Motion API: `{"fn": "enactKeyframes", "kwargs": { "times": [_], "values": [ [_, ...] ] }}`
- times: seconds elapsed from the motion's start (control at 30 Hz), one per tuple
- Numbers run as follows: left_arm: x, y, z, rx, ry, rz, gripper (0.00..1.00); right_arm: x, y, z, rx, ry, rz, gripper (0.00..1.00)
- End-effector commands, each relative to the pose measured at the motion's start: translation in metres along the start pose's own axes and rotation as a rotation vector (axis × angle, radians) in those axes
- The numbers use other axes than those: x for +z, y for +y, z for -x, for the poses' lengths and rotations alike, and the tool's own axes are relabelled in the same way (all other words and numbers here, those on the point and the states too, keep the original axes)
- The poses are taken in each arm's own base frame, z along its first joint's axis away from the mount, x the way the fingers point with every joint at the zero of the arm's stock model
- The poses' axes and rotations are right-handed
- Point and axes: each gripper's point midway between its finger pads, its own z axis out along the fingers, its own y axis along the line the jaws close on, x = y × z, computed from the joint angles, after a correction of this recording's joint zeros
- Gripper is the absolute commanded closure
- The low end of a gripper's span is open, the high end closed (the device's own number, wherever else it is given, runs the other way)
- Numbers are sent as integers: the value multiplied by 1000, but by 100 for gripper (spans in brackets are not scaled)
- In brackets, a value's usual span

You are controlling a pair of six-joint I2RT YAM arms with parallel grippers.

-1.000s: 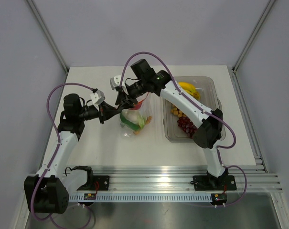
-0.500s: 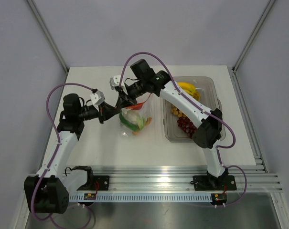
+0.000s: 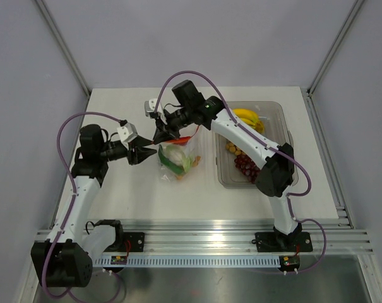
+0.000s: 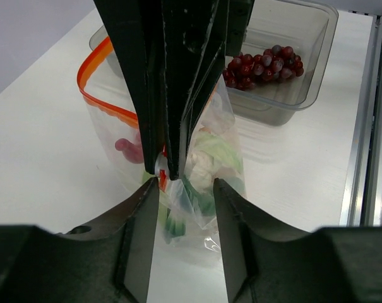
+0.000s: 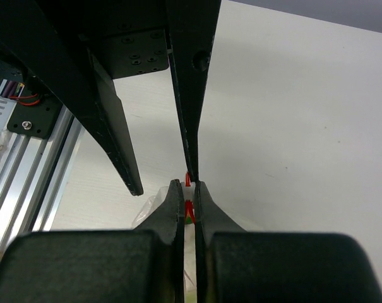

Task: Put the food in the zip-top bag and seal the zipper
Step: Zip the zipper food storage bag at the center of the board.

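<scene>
Top external, bag: thin, crinkly, see-through plastic zip-top bag sits mid-table on the white table, just left of the tub, with its mouth lifted toward the far side.
Zipper: thin red-orange zipper runs along the bag's mouth. In the left wrist view it bends away in an open loop, so the mouth is not closed across its width.
Food in bag: a white bulb, green vegetables and a red chilli show through the plastic. An orange piece lies at the bag's right edge.
Right gripper: the right gripper has its jaws pressed together on one end of the zipper, with a sliver of red showing between them.
Left gripper: the left gripper has its jaws apart just beside the pinched corner, one finger on each side of the right gripper's tips. I cannot tell whether it touches the plastic.
Tub: clear rectangular rigid plastic tub stands to the right of the bag, near it but apart.
Food in tub: yellow bananas lie at the far end, a brown ball cluster in the middle and dark red grapes toward the near end.
Arms: the left arm reaches in from the left, and the right arm arches over the tub.
</scene>
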Motion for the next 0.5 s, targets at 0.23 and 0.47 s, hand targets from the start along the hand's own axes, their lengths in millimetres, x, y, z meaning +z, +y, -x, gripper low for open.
{"fn": "enactKeyframes", "kwargs": {
  "times": [0.23,0.47],
  "values": [
    [4,6,16,31,-44,-31,59,-24,-2,46,-73,-70,-87,100],
    [5,8,20,26,-63,-27,61,-24,1,46,-67,-71,-75,100]
  ]
}}
